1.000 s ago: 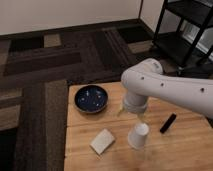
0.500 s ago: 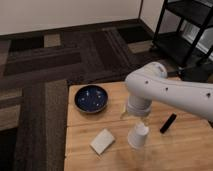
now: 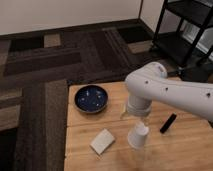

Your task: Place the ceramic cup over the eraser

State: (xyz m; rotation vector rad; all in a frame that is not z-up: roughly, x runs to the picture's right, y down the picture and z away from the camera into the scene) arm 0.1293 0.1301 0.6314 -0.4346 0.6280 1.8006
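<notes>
Ceramic cup [image 3: 138,136] stands at the near middle of the wooden table [image 3: 190,155], apart from the eraser [image 3: 168,123], the slim black bar lying flat a little farther back and toward the right of the view. A pale block [image 3: 102,141] lies near the cup's other side. Directly above the cup hangs the gripper [image 3: 137,121], pointing down under the thick white wrist, its jaws spread wide and released, holding nothing; neither jaw brushes the cup's top. I judge the step in hand to be the reach for the grasp, with carrying and covering both not yet done. The next move calls for sinking the jaws around the cup's wall, clenching, lifting clear, shifting across to the bar, then lowering the cup mouth-down so the bar sits inside the rim. Farther back rests a dark blue bowl [image 3: 91,98], and beyond the table lie the patterned rug [image 3: 45,65] and a black shelf [image 3: 185,30]
</notes>
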